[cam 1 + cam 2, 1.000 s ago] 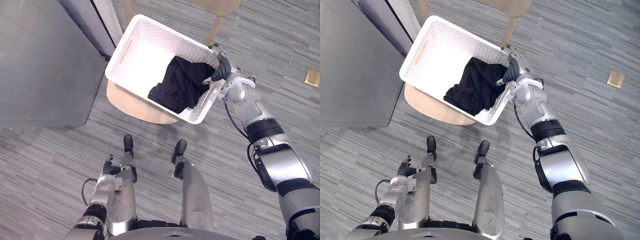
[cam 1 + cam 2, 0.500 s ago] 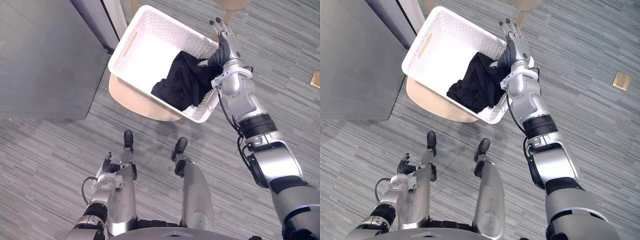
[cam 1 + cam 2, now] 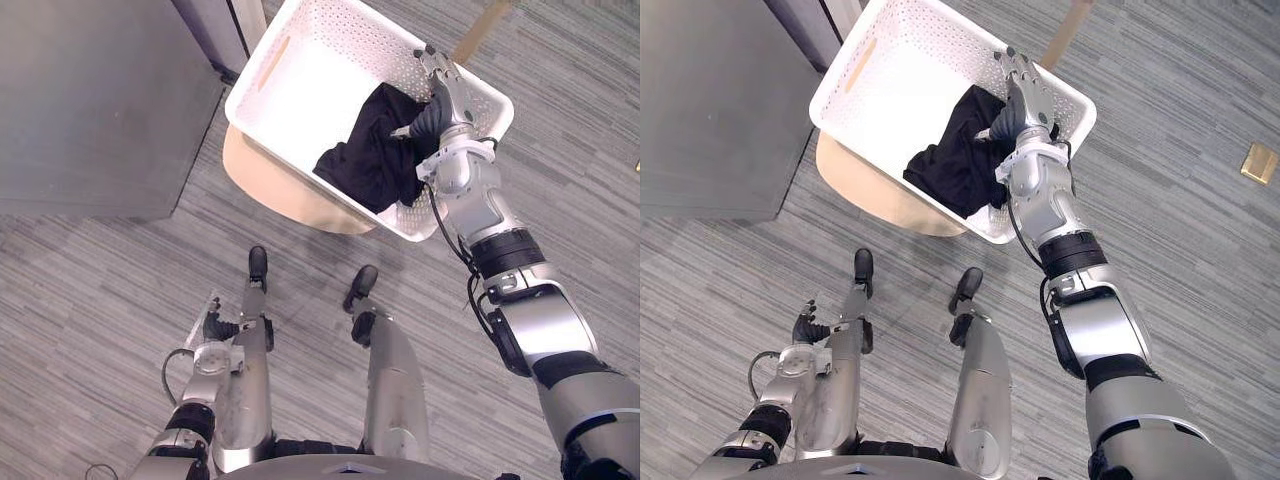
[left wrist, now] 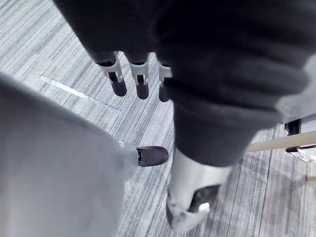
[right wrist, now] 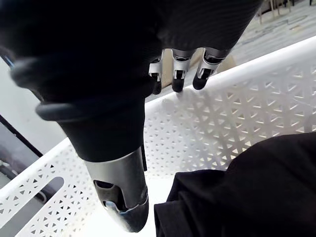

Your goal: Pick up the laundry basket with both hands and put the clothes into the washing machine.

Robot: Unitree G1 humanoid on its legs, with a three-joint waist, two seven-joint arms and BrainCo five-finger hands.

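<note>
The white perforated laundry basket (image 3: 310, 95) rests on a round pale wooden seat (image 3: 270, 195). A heap of black clothes (image 3: 375, 150) lies in its near right part. My right hand (image 3: 440, 100) reaches over the basket's right rim and hovers above the clothes, fingers straight and open. In the right wrist view its fingers (image 5: 175, 74) point at the basket's inner wall (image 5: 222, 118), with the black clothes (image 5: 256, 187) below them and nothing held. My left hand (image 3: 215, 327) hangs beside my left leg, far from the basket, with relaxed fingers (image 4: 140, 81).
A large grey cabinet-like body (image 3: 90, 100) stands at the left, close to the basket's left end. A pale wooden leg (image 3: 480, 30) rises behind the basket. A brass floor plate (image 3: 1260, 162) lies at the far right on the grey striped carpet.
My right hand has left the basket's right rim with straightened fingers and moved inward over the clothes. The whole picture has shifted a little. The left hand stayed beside my left leg.
</note>
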